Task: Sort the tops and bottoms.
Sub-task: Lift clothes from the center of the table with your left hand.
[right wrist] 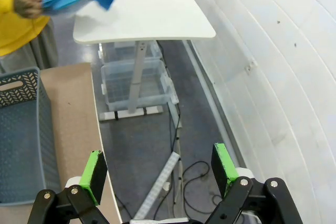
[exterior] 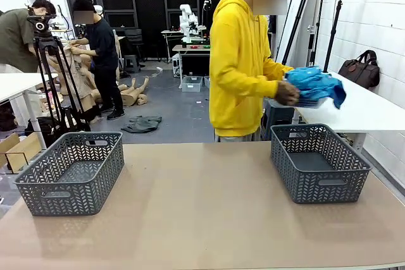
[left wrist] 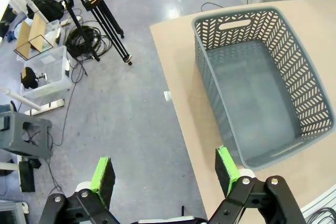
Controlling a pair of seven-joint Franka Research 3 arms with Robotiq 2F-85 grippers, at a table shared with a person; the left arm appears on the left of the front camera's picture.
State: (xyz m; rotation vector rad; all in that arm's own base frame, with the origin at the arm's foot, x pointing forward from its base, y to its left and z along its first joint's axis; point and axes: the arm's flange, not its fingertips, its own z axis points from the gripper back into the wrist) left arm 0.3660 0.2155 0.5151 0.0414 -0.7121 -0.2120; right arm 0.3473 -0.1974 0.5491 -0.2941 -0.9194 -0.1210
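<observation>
Both empty and spread wide, left gripper (left wrist: 163, 174) and right gripper (right wrist: 157, 169) should wait until the hand (exterior: 288, 93) behind the right basket (exterior: 288, 165) sets the garments (exterior: 314, 85) beside it.

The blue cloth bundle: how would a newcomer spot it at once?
Look past the brown table to the person in the yellow hoodie at its far side. They hold crumpled bright blue garments at the edge of a white side table, behind the right grey basket; nothing else nearby is blue.
</observation>
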